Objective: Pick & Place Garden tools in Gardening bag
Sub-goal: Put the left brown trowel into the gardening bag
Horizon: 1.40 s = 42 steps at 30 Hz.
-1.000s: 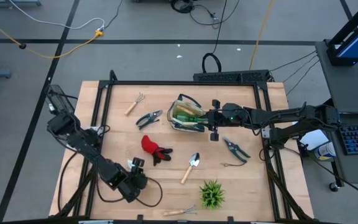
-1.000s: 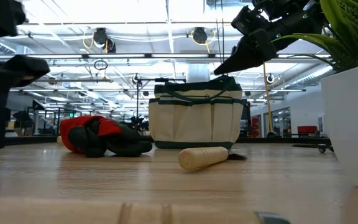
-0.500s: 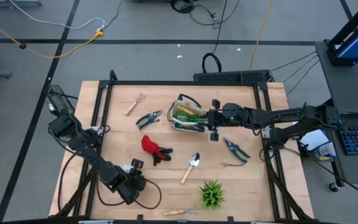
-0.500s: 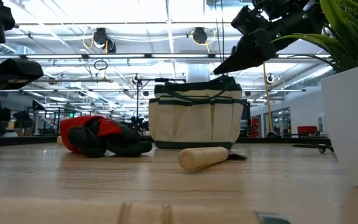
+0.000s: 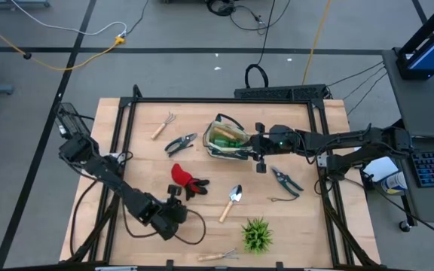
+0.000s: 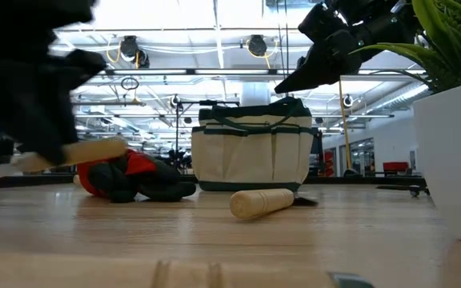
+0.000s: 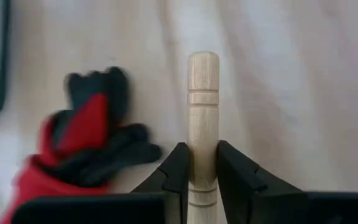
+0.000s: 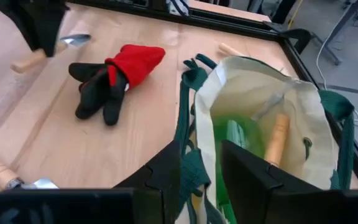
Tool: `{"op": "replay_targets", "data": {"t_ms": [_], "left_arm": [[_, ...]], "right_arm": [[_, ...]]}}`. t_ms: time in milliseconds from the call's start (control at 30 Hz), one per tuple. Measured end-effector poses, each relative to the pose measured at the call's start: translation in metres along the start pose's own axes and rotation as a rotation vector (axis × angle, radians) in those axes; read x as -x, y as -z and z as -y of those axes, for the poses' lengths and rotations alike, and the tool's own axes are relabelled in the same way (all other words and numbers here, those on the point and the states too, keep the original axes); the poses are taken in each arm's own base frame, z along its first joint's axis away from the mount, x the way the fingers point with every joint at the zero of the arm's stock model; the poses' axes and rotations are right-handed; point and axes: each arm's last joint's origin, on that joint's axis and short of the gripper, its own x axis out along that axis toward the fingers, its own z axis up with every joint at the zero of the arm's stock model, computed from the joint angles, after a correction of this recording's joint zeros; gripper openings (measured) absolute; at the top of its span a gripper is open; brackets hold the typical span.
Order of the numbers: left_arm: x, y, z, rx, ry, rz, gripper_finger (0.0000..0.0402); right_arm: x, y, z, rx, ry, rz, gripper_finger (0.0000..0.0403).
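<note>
The cream gardening bag [image 5: 227,139] with green trim stands upright on the table's far middle, and a wooden handle [image 8: 277,140] shows inside it. My right gripper [image 5: 252,143] is shut on its rim. My left gripper [image 5: 175,203] hovers at the near left, next to the red-and-black glove [image 5: 188,181], shut on a wooden-handled tool [image 8: 48,51] with a silver blade. More garden tools lie flat on the table: a trowel [image 5: 232,202], shears [image 5: 181,143], a second pair [image 5: 285,179], a rake [image 5: 164,124] and a second rake [image 5: 218,256]. My left gripper pinches the tool's wooden handle [image 7: 202,163] between its two fingers, toward the blade end; the free end [image 7: 202,65] sticks out beyond them. The fingers slant down and lie across the handle. The tool is lifted clear of the table, roughly level [image 6: 78,152]. My right gripper has the bag's green-trimmed rim [image 8: 194,171] between its fingers, one finger [image 8: 247,177] inside the bag and one [image 8: 163,171] outside. It comes from the table's right, slanting slightly down. The bag stands upright with its bottom on the table.
A green spiky plant in a white pot [image 5: 257,235] stands at the near right. A black frame [image 5: 224,102] runs around the table. Bare wood shows between the glove and the near edge.
My left gripper has shut on the tool's handle, then moved toward the glove and up. The tool, which lay on the table at the near left, is now lifted clear. My right gripper and the bag have kept still.
</note>
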Motion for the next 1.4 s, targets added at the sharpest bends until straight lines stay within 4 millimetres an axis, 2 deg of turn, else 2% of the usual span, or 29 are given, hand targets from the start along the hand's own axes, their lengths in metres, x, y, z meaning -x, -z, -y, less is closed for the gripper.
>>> {"op": "replay_targets", "data": {"t_ms": [133, 433, 600, 733, 1067, 1400], "left_arm": [[0.001, -0.016, -0.020, 0.015, -0.053, 0.042, 0.0057], [0.000, -0.046, -0.066, -0.105, -0.175, 0.054, 0.0057], [0.001, -0.063, -0.096, -0.180, -0.242, 0.060, 0.0057], [0.003, -0.074, -0.121, -0.169, -0.339, 0.057, 0.0057], [-0.001, -0.086, -0.167, -0.165, -0.441, 0.089, 0.0058], [-0.001, -0.096, -0.197, -0.167, -0.542, 0.186, 0.0059]], "right_arm": [[0.000, 0.000, 0.000, 0.000, 0.003, -0.001, 0.0105], [0.000, 0.000, 0.000, 0.000, 0.002, -0.001, 0.0105], [0.000, 0.001, 0.000, -0.001, 0.002, -0.006, 0.0105], [0.000, 0.002, 0.000, -0.002, -0.002, -0.021, 0.0105], [0.000, 0.003, 0.000, 0.011, -0.004, -0.032, 0.0105], [0.000, 0.004, -0.001, 0.047, -0.006, -0.039, 0.0105]]}}
